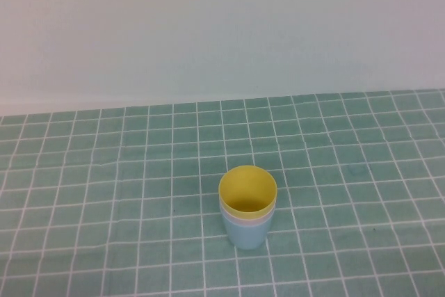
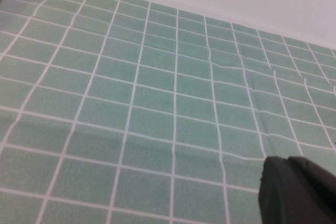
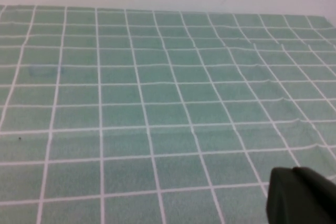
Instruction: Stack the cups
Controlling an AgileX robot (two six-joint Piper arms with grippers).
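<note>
The three cups stand nested upright in one stack on the table's front middle in the high view. The yellow cup (image 1: 247, 189) is innermost and on top. Only a thin rim band of the pale pink cup (image 1: 244, 219) shows below it. The light blue cup (image 1: 247, 236) is outermost at the bottom. Neither arm shows in the high view. My left gripper (image 2: 289, 160) shows only in the left wrist view, shut and empty over bare cloth. My right gripper (image 3: 294, 171) shows only in the right wrist view, shut and empty over bare cloth. No cup shows in either wrist view.
A green cloth with a white grid (image 1: 139, 172) covers the table. A plain white wall (image 1: 222, 26) rises behind its far edge. The cloth has slight wrinkles in the wrist views.
</note>
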